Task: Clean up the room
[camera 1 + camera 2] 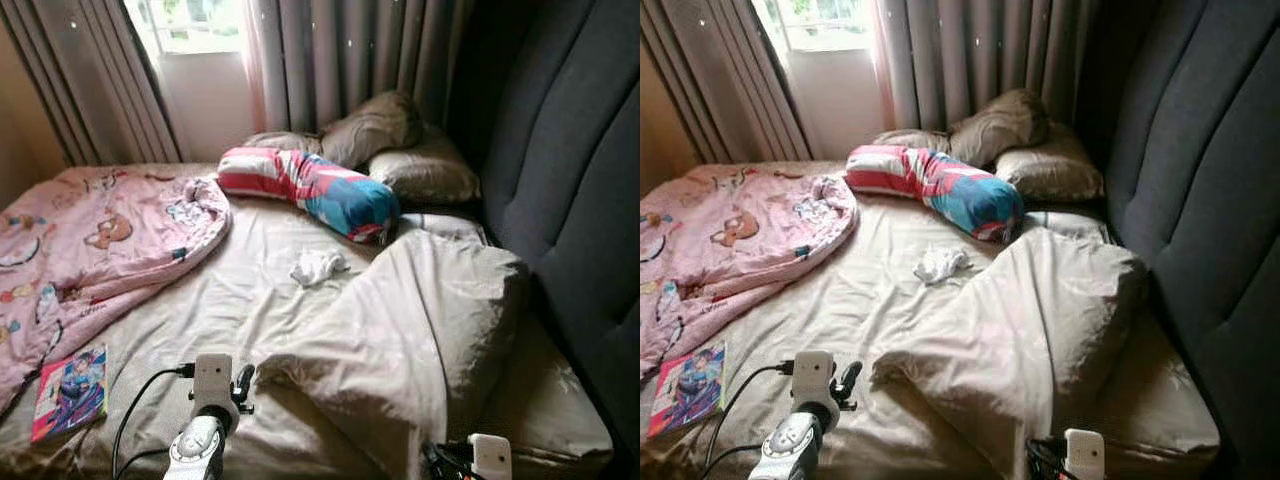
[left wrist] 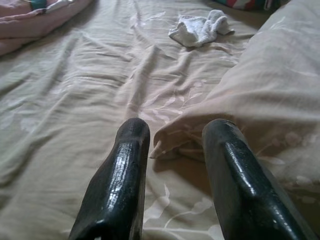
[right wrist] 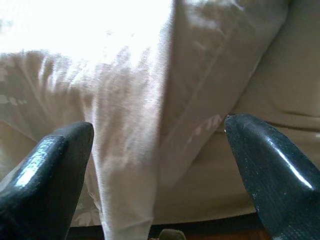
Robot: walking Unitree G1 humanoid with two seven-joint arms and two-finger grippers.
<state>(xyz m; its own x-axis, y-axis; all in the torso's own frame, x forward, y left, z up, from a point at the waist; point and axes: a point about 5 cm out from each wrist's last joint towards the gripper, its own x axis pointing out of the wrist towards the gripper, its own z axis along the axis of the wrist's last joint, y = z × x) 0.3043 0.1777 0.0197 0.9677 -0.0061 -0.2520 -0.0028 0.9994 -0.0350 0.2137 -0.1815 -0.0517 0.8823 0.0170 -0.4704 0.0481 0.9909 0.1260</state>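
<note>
Beige cotton covers most of the bed (image 1: 230, 300), and the folded-back beige duvet (image 1: 420, 330) is the thing nearest both arms. The left gripper (image 2: 172, 150) is held low over the sheet with its jaws released and parted, the turned-over corner of the duvet lying just beyond and between them. The right gripper (image 3: 160, 150) is also released, spread wide, with a hanging fold of the duvet between its jaws at the bed's near edge; nothing is grasped by either.

Several risks can be judged from here. If the left jaws are closed too low, the sheet underneath may be pinched along with the duvet corner and dragged out of place. If the duvet is pulled across the bed, the white crumpled cloth (image 1: 317, 265) could be swept along or buried. The loose black cable beside the left wrist could be snagged in the bedding.

By count: one beige duvet; one pink cartoon-print blanket (image 1: 90, 250), bunched on the left side; one striped red, white and blue bolster (image 1: 310, 190); two taupe pillows (image 1: 400, 150) near the dark headboard (image 1: 570, 200); one white cloth; one colourful book (image 1: 70, 392) at the near left corner.
</note>
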